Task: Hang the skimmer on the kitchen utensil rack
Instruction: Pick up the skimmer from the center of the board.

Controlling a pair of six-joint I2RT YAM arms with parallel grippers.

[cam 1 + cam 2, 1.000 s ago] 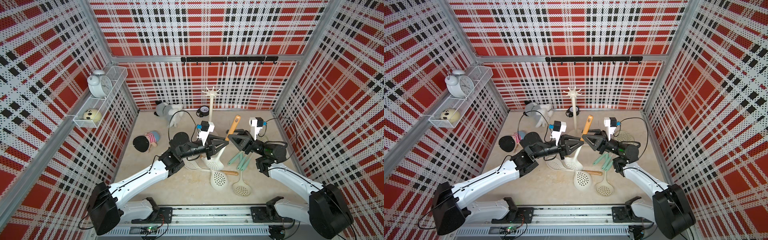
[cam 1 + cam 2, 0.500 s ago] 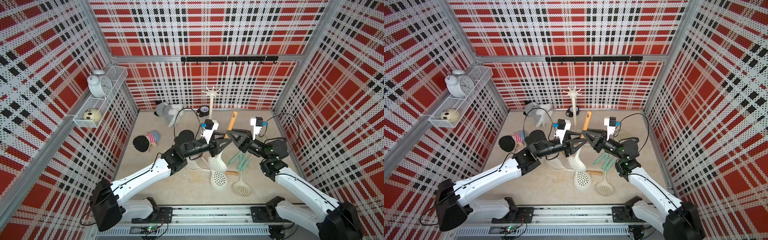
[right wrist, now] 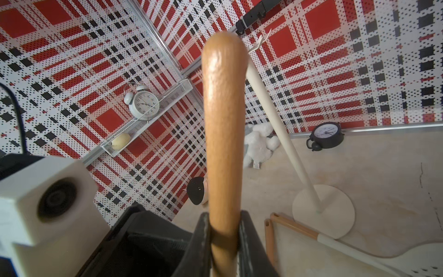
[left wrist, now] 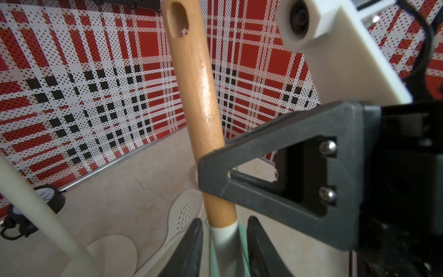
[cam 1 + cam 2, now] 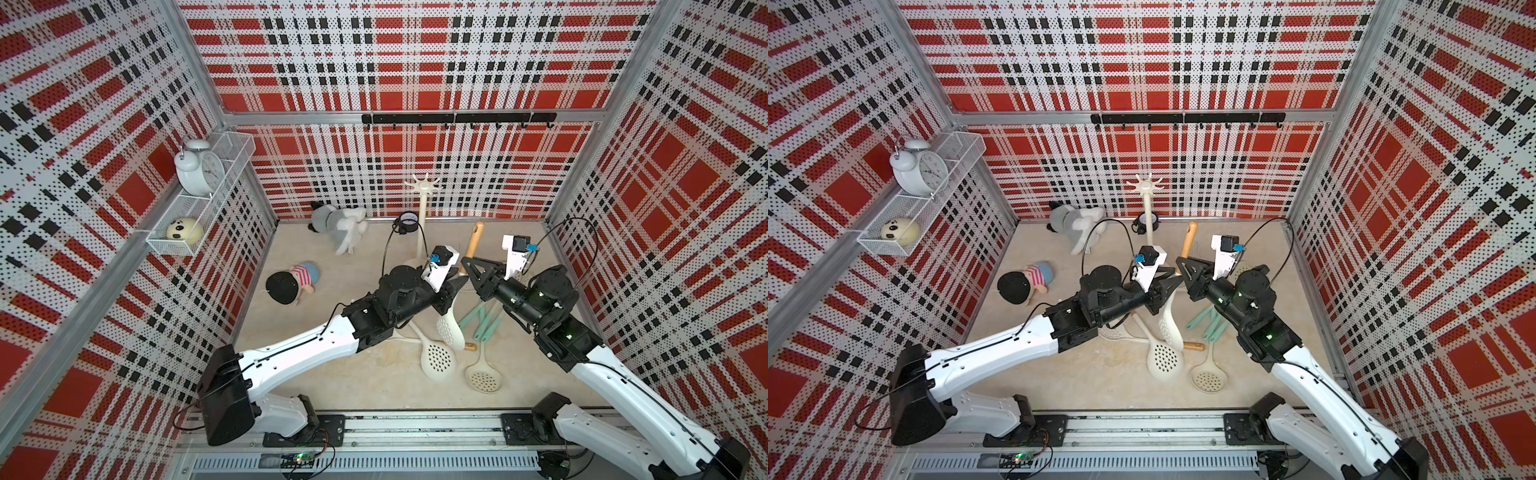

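Observation:
The skimmer [image 5: 450,330] has a wooden handle [image 5: 473,245] and a cream perforated head. It stands nearly upright above the floor in both top views. My right gripper [image 5: 467,264] is shut on the wooden handle [image 3: 224,120]. My left gripper [image 5: 455,286] sits lower, open, its jaws on either side of the skimmer's white neck [image 4: 223,235] with a gap on each side. The kitchen utensil rack [image 5: 424,216] is a cream stand with a star crown, standing just behind the two grippers, and its pole [image 3: 271,108] rises beside the handle.
Two more cream skimmers [image 5: 438,359] [image 5: 484,376] and teal utensils [image 5: 484,320] lie on the floor under the grippers. A black clock [image 5: 405,222], a plush toy [image 5: 338,220] and a doll [image 5: 291,282] lie at the back and left. A black hook rail [image 5: 457,118] is on the back wall.
The right gripper has closed on the wooden handle. The left gripper has let go of the skimmer's neck and now stands open around it. Both arms have shifted slightly right.

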